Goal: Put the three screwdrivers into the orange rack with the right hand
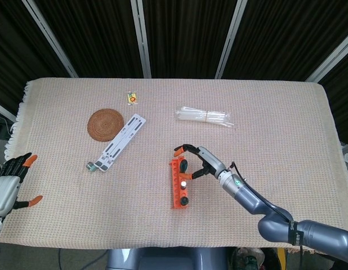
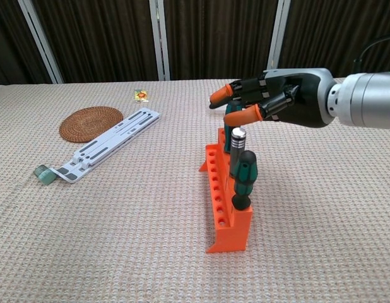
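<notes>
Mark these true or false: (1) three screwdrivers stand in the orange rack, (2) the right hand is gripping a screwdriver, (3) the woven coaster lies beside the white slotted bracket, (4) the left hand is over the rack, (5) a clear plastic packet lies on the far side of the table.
1. True. Three screwdrivers stand upright in the orange rack.
2. False. The right hand is above the handles with its fingers spread, holding nothing.
3. True. The woven coaster lies right next to the white slotted bracket.
4. False. The left hand is at the table's left edge, far from the rack.
5. True. The clear plastic packet lies beyond the rack.
</notes>
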Action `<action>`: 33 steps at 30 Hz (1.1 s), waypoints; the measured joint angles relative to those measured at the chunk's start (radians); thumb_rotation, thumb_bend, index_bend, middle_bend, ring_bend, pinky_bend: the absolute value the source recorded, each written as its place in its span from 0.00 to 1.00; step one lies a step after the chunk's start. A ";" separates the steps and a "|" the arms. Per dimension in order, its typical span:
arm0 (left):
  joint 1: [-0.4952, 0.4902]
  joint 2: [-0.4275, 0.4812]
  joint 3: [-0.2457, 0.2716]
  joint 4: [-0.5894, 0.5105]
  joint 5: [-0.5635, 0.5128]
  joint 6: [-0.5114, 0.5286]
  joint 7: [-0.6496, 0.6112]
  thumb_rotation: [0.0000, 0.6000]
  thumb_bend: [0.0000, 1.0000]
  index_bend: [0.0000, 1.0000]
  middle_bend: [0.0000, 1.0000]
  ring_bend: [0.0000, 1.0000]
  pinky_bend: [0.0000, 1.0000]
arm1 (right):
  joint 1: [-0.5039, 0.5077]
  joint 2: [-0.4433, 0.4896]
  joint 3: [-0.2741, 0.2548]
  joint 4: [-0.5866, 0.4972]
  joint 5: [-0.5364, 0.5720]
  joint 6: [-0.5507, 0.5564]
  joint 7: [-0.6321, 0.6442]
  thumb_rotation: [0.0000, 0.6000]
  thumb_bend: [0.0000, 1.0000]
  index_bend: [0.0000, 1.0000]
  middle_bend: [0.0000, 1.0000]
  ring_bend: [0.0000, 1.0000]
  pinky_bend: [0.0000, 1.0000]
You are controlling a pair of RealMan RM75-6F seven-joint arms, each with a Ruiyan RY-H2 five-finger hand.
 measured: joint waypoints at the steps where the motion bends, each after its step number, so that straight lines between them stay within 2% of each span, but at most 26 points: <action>1: 0.000 0.000 -0.001 0.001 0.000 0.002 0.000 1.00 0.15 0.00 0.00 0.00 0.00 | -0.002 0.008 0.002 -0.005 -0.004 0.005 -0.003 1.00 0.18 0.26 0.13 0.00 0.00; 4: 0.002 -0.002 -0.003 0.003 0.001 0.008 -0.001 1.00 0.15 0.00 0.00 0.00 0.00 | -0.010 0.035 0.008 -0.020 -0.017 0.025 -0.011 1.00 0.18 0.22 0.09 0.00 0.00; 8: 0.005 -0.005 -0.004 0.005 0.000 0.013 -0.002 1.00 0.15 0.00 0.00 0.00 0.00 | -0.030 0.081 0.015 -0.045 -0.040 0.070 -0.026 1.00 0.18 0.21 0.06 0.00 0.00; 12: 0.009 -0.011 -0.007 0.011 -0.002 0.024 -0.003 1.00 0.15 0.00 0.00 0.00 0.00 | -0.057 0.120 0.018 -0.060 -0.065 0.135 -0.061 1.00 0.19 0.26 0.09 0.00 0.00; 15: 0.012 -0.022 -0.011 0.018 -0.004 0.036 0.001 1.00 0.15 0.00 0.00 0.00 0.00 | -0.087 0.139 0.013 -0.063 -0.080 0.206 -0.116 1.00 0.25 0.30 0.11 0.00 0.00; 18: 0.016 -0.038 -0.017 0.031 -0.007 0.049 0.009 1.00 0.15 0.00 0.00 0.00 0.00 | -0.120 0.145 -0.001 -0.060 -0.091 0.290 -0.210 1.00 0.30 0.31 0.11 0.00 0.00; 25: 0.025 -0.071 -0.026 0.066 -0.008 0.080 0.018 1.00 0.16 0.00 0.00 0.00 0.00 | -0.216 0.146 -0.059 -0.029 -0.122 0.510 -0.524 1.00 0.31 0.29 0.09 0.00 0.00; 33: 0.043 -0.101 -0.025 0.090 0.002 0.117 0.020 1.00 0.15 0.00 0.00 0.00 0.00 | -0.337 0.170 -0.153 0.022 -0.147 0.685 -0.883 1.00 0.32 0.18 0.00 0.00 0.00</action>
